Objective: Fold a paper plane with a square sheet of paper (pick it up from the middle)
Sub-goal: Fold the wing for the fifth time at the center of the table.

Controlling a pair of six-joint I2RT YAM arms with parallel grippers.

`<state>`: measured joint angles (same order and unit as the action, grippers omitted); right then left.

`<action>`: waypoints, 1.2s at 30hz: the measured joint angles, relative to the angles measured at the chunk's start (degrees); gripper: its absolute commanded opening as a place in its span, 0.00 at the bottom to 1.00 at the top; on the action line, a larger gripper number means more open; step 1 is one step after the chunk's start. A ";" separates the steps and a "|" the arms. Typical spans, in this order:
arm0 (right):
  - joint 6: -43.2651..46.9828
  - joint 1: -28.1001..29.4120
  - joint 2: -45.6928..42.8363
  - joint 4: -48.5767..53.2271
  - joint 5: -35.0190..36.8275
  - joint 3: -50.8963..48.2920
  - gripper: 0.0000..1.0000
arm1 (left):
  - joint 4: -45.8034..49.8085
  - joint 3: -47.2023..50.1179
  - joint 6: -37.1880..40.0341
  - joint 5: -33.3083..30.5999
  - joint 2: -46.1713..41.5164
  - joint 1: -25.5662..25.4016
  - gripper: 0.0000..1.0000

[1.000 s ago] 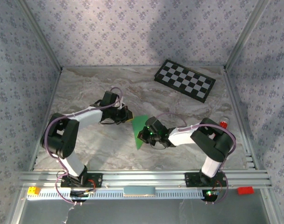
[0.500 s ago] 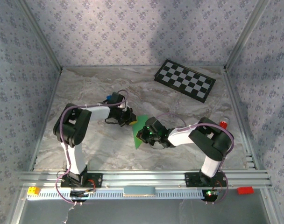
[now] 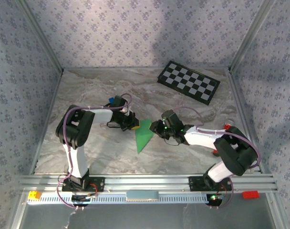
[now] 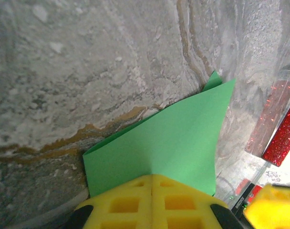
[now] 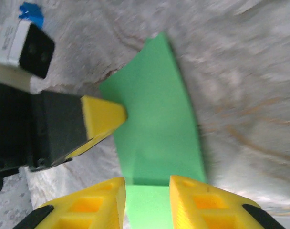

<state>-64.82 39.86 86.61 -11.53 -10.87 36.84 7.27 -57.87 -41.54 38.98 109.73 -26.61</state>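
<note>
Two grippers meet at the folded green paper, a pointed wedge lying mid-table. Left gripper clenched (fingers closed along one seam), tips pressing the paper's edge. Right gripper released, jaws parted over the opposite side.

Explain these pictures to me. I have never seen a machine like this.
These are two robot arms bolted to the near edge of a marble-patterned table. One picture looks down from above and behind them. The other two come from a small camera on each wrist, looking forward past that arm's gripper. On the table lie a folded green sheet of paper and, farther back, a checkerboard. The left gripper is shut, its tip at the paper's edge. The right gripper stands open over the paper. Neither clearly holds it.
</note>
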 measured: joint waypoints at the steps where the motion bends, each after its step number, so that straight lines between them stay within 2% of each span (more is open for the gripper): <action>1: 0.22 -0.42 0.00 0.31 -0.28 -0.33 0.32 | 0.02 0.07 0.20 0.22 0.00 0.00 0.01; 16: 1.70 -0.61 4.59 1.38 -3.82 0.07 0.31 | 0.22 0.26 2.08 0.90 0.00 -0.02 0.01; 36: 9.51 -3.58 10.54 -3.91 -15.85 5.35 0.27 | 1.38 0.26 3.39 1.77 0.00 -0.02 0.01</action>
<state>-55.31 36.27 97.14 -15.44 -26.72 42.19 8.64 -57.60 -38.15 40.75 109.73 -26.63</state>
